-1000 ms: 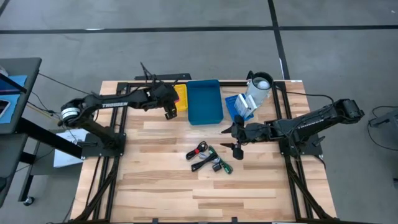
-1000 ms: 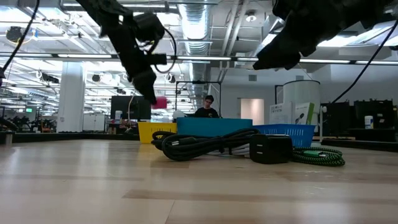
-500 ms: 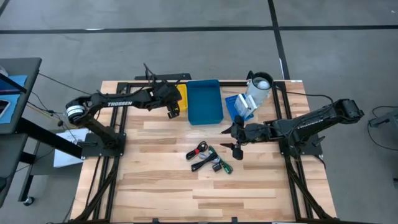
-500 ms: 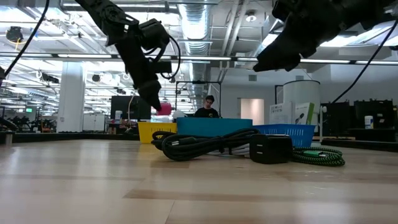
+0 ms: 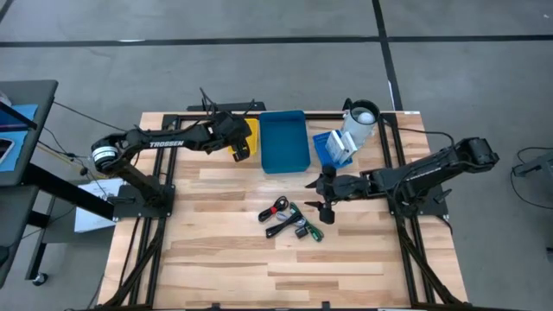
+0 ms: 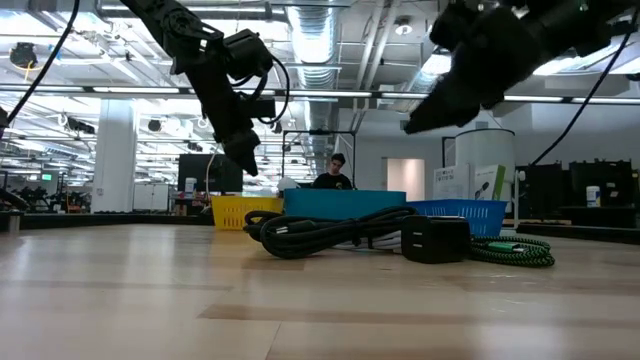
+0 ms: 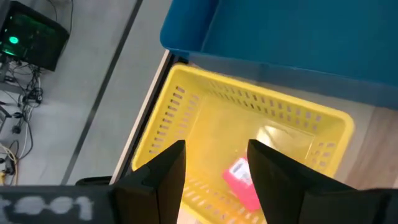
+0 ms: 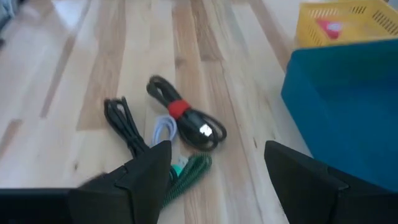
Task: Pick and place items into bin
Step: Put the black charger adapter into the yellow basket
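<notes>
Now one pink item (image 7: 244, 180) lies in the yellow bin (image 7: 186, 118); both hands (image 7: 211, 168) (image 8: 214, 165) gape empty.

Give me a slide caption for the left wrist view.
Open left gripper above yellow basket holding a pink item.

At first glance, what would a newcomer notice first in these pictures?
Probably the left end effector, open above the yellow basket at the table's far edge, with a pink item lying inside. Next, the bundle of cables at the table's centre, with the open right end effector just beside it.
</notes>
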Controlling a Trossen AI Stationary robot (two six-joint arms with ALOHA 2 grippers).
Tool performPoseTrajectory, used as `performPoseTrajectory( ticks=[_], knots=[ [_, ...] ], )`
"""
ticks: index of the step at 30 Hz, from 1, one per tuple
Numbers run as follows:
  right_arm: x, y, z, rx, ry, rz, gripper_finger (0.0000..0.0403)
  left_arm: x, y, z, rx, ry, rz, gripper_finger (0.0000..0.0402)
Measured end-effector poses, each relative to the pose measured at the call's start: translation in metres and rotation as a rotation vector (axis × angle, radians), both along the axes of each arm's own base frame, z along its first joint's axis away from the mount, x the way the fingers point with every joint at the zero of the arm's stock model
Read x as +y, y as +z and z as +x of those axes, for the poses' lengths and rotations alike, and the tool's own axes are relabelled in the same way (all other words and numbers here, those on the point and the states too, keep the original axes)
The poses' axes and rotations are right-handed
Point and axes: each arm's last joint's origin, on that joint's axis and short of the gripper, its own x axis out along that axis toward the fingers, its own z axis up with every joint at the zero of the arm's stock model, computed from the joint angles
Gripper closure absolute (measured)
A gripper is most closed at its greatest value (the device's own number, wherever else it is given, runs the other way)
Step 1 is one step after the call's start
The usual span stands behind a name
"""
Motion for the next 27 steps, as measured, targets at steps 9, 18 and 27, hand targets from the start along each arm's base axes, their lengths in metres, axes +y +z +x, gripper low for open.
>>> performPoseTrajectory(
  ticks=[9,18,27],
  knots=[
    [0.001,-0.012,0.007,0.024,-0.003,0.005,0.0147,-0.004,-0.001,0.001,-0.021,0.037,-0.027,0.0239],
    [0.015,-0.012,0.005,0.025,0.051,0.008,0.0147,-0.027,0.009,-0.004,-0.108,0.103,-0.157,0.0239],
    [0.041,-0.015,-0.005,0.068,0.127,0.037,0.0147,-0.089,0.065,-0.003,-0.43,-0.099,-0.174,0.0239]
  ],
)
